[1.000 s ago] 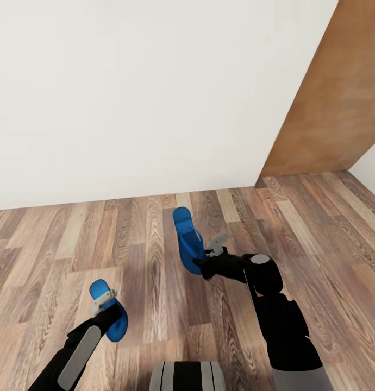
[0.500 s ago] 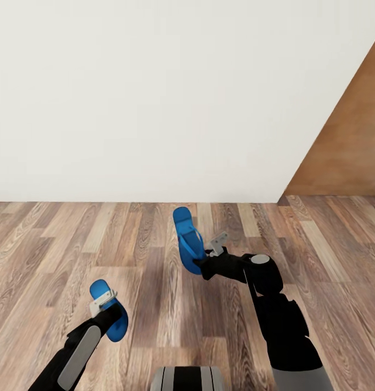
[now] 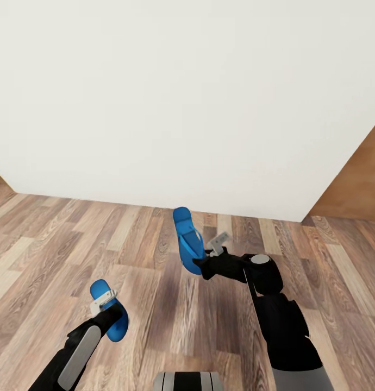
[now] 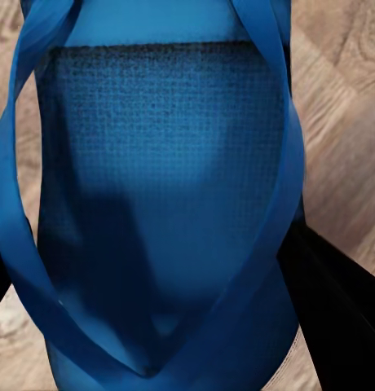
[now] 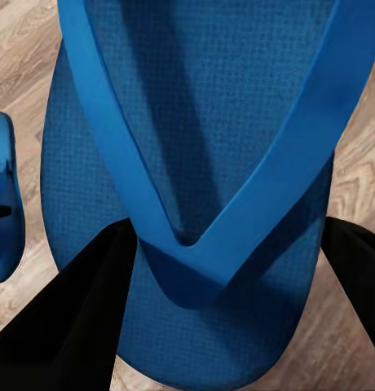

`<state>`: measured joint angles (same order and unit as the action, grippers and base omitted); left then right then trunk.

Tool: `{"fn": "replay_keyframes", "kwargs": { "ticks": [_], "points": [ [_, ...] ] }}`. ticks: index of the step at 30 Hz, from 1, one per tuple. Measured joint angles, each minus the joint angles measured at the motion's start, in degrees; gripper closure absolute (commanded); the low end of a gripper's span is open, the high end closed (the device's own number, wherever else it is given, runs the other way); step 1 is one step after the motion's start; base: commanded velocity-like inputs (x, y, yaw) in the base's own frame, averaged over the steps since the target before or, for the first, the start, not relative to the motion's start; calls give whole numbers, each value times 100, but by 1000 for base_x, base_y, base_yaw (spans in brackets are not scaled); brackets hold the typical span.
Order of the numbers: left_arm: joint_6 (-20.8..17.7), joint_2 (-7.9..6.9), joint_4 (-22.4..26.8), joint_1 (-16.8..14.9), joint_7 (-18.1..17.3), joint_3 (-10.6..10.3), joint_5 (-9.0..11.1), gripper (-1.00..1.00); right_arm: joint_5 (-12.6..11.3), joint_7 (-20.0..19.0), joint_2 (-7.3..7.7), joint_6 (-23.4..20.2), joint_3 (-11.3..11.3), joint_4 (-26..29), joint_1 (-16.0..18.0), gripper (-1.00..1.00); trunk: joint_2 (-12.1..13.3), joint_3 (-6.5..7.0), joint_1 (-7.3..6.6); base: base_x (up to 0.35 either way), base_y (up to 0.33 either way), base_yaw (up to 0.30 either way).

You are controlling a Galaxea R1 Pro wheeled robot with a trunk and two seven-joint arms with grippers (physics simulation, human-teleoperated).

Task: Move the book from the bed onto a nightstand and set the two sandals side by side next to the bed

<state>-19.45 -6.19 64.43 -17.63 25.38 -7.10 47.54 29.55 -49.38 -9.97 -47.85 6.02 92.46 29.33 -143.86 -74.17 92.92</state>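
White wall [image 3: 171, 98] and wood-plank floor [image 3: 41, 255] fill our head view, with a brown panel [image 3: 361, 179] at the right edge. Our right gripper [image 3: 205, 260] pinches one blue sandal [image 3: 187, 240] by its near end, held above the floor with its long axis pointing away from us toward the wall. Our left gripper [image 3: 107, 307] pinches the other sandal [image 3: 110, 310], lower and nearer, its long axis also running away from us and tilted slightly left. Up close, the right wrist view shows the V-strap [image 5: 196, 236] and textured footbed, plus the second sandal [image 5: 4, 195] at one edge; the left wrist view shows its strap [image 4: 261, 269] looping over the footbed, dark fingers [image 4: 334, 309] alongside.
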Motion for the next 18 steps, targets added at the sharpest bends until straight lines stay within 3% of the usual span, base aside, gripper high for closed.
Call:
{"fn": "replay_keyframes", "kwargs": {
  "ticks": [18],
  "points": [
    [0,1,-8,0,5,0,2,100,0,0,0,0,5,0,0,100,24,399,-46,0,0,286]
  ]
}}
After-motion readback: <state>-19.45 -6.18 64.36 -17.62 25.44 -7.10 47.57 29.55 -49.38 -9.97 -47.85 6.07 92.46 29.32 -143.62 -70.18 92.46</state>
